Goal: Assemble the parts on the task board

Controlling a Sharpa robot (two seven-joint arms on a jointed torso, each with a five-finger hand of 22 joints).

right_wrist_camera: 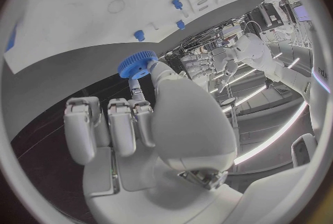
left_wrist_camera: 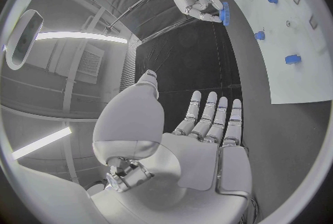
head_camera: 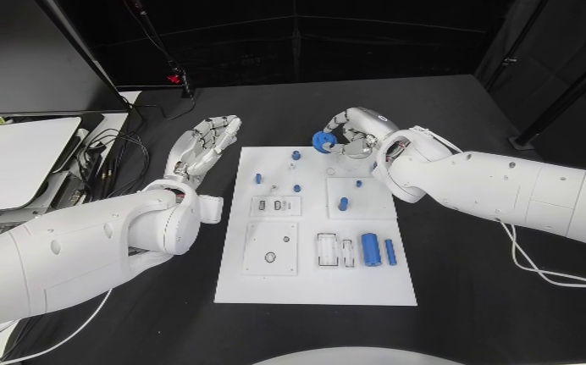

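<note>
The white task board (head_camera: 315,284) lies in the middle of the black table. My right hand (head_camera: 348,137) hovers over its far edge and pinches a blue gear (head_camera: 323,141) between thumb and a finger; the gear (right_wrist_camera: 137,64) is toothed and round, and it shows as a blue gear (left_wrist_camera: 225,13) in the left wrist view too. My left hand (head_camera: 203,146) hovers open left of the board, fingers (left_wrist_camera: 210,113) stretched out, holding nothing. On the board lie a blue cylinder (head_camera: 369,249), a thin blue pin (head_camera: 391,251) and several small blue pegs (head_camera: 295,154).
Grey recessed slots (head_camera: 332,250) sit on the board's near half. A monitor and white equipment with cables (head_camera: 104,149) stand at the table's left edge. Bare black table (head_camera: 476,297) stretches right of the board.
</note>
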